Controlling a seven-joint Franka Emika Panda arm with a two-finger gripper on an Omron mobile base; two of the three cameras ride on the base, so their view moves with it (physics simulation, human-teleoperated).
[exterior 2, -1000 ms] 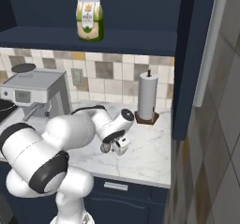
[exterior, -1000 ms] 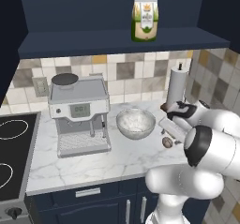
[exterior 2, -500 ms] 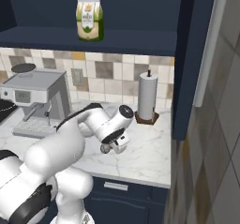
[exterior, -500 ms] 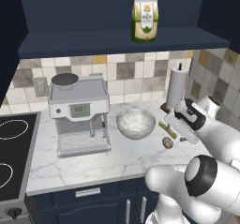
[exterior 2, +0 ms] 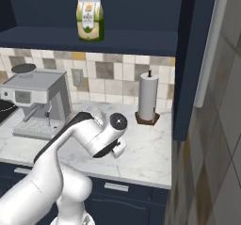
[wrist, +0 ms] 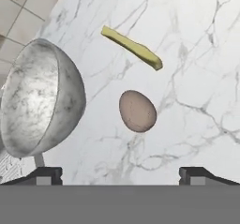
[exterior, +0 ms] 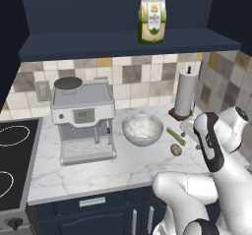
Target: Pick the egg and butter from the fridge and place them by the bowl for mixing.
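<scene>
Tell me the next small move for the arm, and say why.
Probably just back the pincer away. The egg and the butter both lie on the marble counter beside the bowl, and the open pincer holds nothing, so the placing looks done.

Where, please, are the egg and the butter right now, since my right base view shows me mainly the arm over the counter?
Observer: The small brownish-tan oval egg lies on the white marble counter, just right of the round silvery-grey bowl.
Operator: And the butter?
Observer: The thin yellow-green butter stick lies apart from the egg, on its far side, also beside the bowl.
Operator: Is the hand holding anything?
Observer: No; the hand is open, its tips wide apart above the egg.
</scene>
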